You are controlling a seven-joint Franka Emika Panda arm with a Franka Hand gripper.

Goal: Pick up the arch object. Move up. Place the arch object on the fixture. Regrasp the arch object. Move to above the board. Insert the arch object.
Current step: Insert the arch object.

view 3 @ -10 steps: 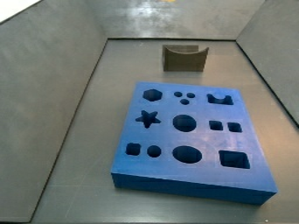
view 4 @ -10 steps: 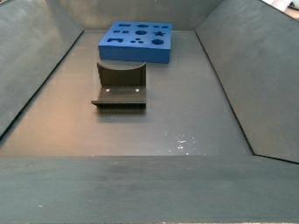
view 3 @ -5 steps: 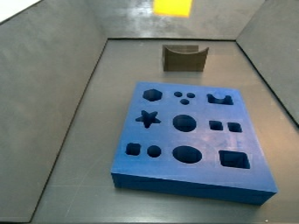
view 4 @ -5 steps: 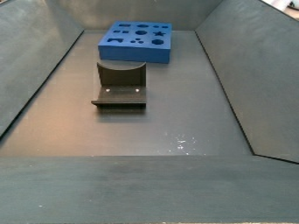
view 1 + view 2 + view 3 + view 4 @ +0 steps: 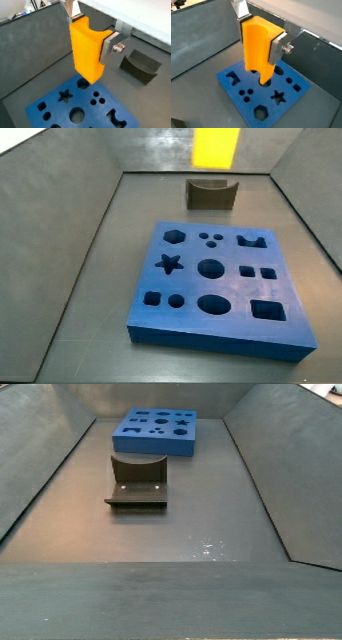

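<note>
From my station, the one change I see is the arch object (image 5: 218,146) coming down into a side view: a second ago it is out of frame, half a second ago only a short yellow edge shows at the top, and now a taller yellow strip hangs there above the fixture (image 5: 211,194). In both wrist views the gripper (image 5: 93,31) clamps that piece between its fingers (image 5: 110,47), over the board (image 5: 264,85).
</note>
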